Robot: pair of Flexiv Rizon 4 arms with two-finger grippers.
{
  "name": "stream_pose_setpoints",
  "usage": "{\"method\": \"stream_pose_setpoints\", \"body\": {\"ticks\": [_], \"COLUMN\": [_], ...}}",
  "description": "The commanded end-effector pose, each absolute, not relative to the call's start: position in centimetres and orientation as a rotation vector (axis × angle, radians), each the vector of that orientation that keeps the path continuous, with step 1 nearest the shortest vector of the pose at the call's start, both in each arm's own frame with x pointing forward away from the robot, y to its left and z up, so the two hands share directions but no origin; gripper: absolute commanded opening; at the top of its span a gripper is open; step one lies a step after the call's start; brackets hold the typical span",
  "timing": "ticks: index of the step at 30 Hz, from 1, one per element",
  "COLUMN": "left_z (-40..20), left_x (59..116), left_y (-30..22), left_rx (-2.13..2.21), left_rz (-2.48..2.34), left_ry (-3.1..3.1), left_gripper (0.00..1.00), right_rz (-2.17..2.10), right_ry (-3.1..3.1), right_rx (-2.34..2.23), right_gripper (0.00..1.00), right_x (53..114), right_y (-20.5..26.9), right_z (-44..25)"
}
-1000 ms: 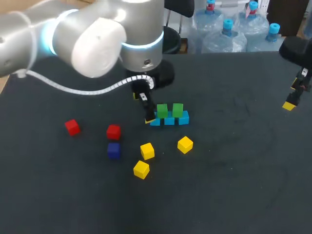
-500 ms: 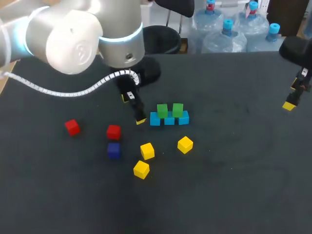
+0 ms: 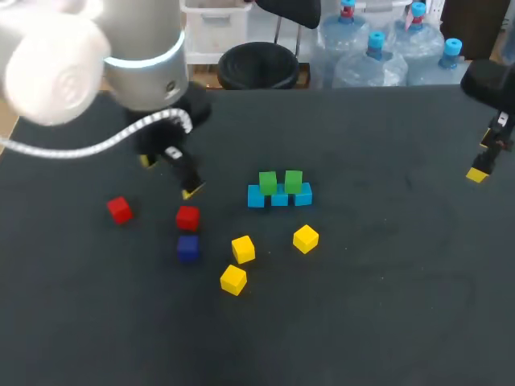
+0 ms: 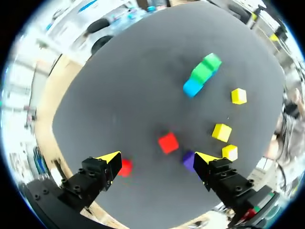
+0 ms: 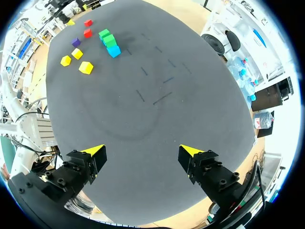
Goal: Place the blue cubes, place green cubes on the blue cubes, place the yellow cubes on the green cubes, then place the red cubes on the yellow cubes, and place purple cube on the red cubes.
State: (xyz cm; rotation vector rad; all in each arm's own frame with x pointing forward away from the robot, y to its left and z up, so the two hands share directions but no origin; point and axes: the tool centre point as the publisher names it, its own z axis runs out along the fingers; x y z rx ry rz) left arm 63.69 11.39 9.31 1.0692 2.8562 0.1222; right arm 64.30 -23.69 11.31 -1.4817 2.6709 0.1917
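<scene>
Two greens point(image 3: 280, 182) are sitting on the blues point(image 3: 279, 197); yellows point(image 3: 243, 248), reds point(image 3: 187, 217) and purple point(image 3: 187, 248) are lying loose; left pincer point(image 4: 156, 158) and right pincer point(image 5: 142, 151) are gaping, empty.

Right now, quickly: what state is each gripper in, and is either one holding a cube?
Left gripper: open, holding nothing; a small red cube lies just ahead of it, untouched.
Right gripper: open, holding nothing.

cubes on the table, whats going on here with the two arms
A stack is part built: three blue cubes in a row with two green cubes on top. The left gripper hovers open and empty near a red cube. The right gripper is open, off to the right side. The yellow cubes, other red cube and purple cube lie loose on the table.
</scene>
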Motion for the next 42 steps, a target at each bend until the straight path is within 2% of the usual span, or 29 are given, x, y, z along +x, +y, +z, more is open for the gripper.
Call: {"method": "stream_pose_setpoints", "body": {"ticks": [1,4,8,18,22,27,37,42], "left_z": [9.5,10.0,10.9,10.9,10.9,10.9,10.9,10.9], "left_x": [58.2,56.9,56.9,56.9,56.9,56.9,56.9,56.9], "left_y": [15.7,16.7,16.8,16.8,16.8,16.8,16.8,16.8], "left_rx": [0.728,0.638,0.721,0.721,0.721,0.721,0.721,0.721], "left_rz": [0.115,0.239,0.306,0.306,0.306,0.306,0.306,0.306], "left_ry": [2.84,2.952,2.977,2.977,2.977,2.977,2.977,2.977], "left_gripper": [1.0,1.0,1.0,1.0,1.0,1.0,1.0,1.0], "right_rz": [0.194,0.194,0.194,0.194,0.188,0.161,0.355,0.382], "right_ry": [2.669,2.669,2.669,2.669,2.304,2.055,1.615,1.55], "right_rx": [-1.482,-1.482,-1.482,-1.482,-1.932,-2.155,-2.572,-2.656], "right_gripper": [1.0,1.0,1.0,1.0,1.0,1.0,1.0,1.0], "right_x": [64.4,64.4,64.4,64.4,60.9,57.5,53.1,52.9], "right_y": [-23.7,-23.7,-23.7,-23.7,-18.4,-14.0,-6.1,-4.2], "right_z": [11.2,11.2,11.2,11.2,13.9,15.8,13.1,11.6]}}
